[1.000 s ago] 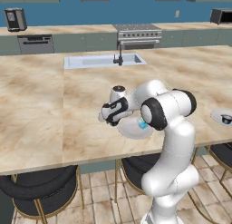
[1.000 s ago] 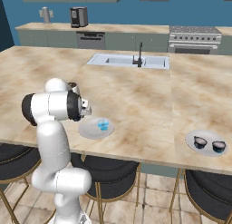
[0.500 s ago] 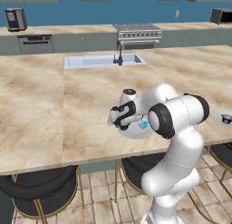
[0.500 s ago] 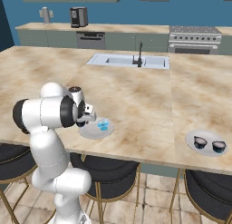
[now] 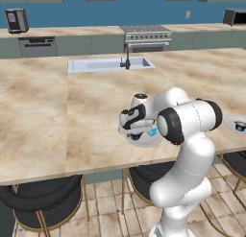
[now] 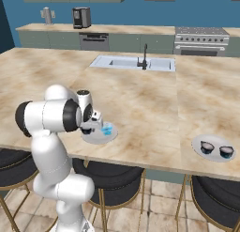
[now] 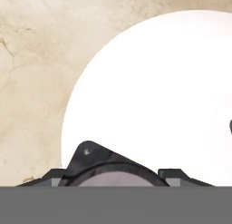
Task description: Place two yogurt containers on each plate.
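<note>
Marble bench [image 5: 57, 116] spans mid-frame in both base views, sink [image 5: 110, 64] upper centre, stove [image 6: 201, 38] and coffee maker [image 6: 81, 17] on the back counter, dark stools [image 6: 110, 172] tucked under the near edge. Arm [image 5: 185, 130] is folded low over the near plate [image 6: 100, 136], which sits close to the bench's front edge, centre-left in the right base view, lower centre in the left one. That plate already carries the light blue yogurt cup [image 6: 107, 130], just right of the hand. The far plate [image 6: 214, 148], lower right in the right base view, has two dark cups [image 6: 207, 146] side by side, so that one looks done. Gripper [image 7: 115, 180]: hand view looks straight down at the near plate's bare white face, with a dark round cup [image 7: 111, 166] with a pale top at bottom centre, seated between the fingers; they're closed partway on it, a fairly narrow gap matching the cup's width. Held upright and low over the empty part of the plate, clear of the blue cup, presumably so it drops in beside it without knocking it. My read: this is the last cup, release pending. How far the cup bottom is off the plate I can't tell.
</note>
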### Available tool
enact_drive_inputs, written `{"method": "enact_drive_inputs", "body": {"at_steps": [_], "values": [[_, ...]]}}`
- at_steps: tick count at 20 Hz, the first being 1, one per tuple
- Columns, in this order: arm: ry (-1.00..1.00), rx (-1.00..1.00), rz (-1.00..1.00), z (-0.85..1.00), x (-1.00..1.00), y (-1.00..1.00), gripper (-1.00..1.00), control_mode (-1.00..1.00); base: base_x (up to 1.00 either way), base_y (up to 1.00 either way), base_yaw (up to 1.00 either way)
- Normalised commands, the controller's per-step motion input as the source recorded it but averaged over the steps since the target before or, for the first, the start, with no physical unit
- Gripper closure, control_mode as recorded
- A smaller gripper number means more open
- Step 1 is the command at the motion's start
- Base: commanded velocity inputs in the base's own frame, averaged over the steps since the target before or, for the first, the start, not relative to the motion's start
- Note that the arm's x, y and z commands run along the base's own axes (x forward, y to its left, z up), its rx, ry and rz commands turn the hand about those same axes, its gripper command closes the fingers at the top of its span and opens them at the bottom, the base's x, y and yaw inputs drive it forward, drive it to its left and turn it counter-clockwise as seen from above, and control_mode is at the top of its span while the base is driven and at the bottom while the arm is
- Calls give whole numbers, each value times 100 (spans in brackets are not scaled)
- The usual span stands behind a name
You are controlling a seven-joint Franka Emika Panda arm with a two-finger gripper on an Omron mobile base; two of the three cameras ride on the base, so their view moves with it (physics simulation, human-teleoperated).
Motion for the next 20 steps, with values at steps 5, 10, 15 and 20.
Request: {"method": "enact_drive_inputs", "body": {"at_steps": [5, 10, 15, 20], "values": [[11, 0, 0, -9, 11, -8, 100, -100, 0, 0, 0], [0, 0, 0, -12, 0, 0, 100, -100, 0, 0, 0], [0, 0, 0, -2, 0, 0, -100, -100, 0, 0, 0], [0, 0, 0, 0, 0, 0, -100, -100, 0, 0, 0]]}}
